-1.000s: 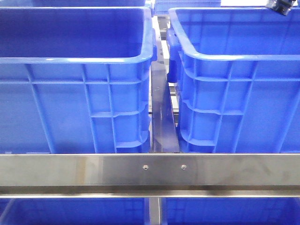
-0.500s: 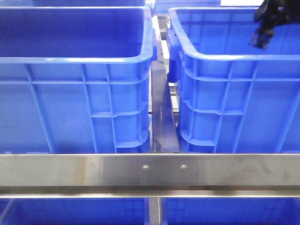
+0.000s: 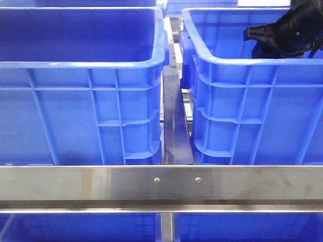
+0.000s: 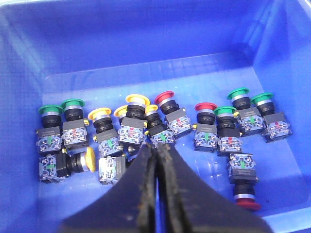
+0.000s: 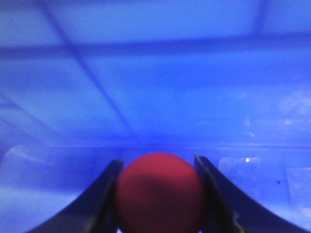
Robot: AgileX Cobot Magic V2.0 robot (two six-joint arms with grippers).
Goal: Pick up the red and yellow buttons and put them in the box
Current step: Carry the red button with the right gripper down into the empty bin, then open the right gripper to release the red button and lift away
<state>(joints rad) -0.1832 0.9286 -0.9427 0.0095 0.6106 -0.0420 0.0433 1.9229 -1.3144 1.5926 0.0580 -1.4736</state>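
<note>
Since half a second ago the right arm has swung lower and further over the right crate (image 3: 237, 101), so that its dark wrist now hangs just above the crate's near rim where before only its tip showed at the corner. Its right gripper (image 5: 158, 194) has its fingers (image 5: 104, 199) pinching a red button (image 5: 159, 191) by the rounded cap, one finger on each side, which keeps the piece from rolling while it is carried; blue crate wall fills the view behind it, so the button looks to be over or just inside that crate, probably the box it is meant for. The left gripper (image 4: 156, 160) hangs over the left crate (image 4: 146, 63) with its fingers pressed together and holding nothing, just above a loose row of buttons lying on the crate floor: several yellow buttons (image 4: 99, 115), fewer red ones (image 4: 164, 97), and green buttons (image 4: 72, 103) that the task leaves alone. Spreading those fingers would likely come first before any pick there.
</note>
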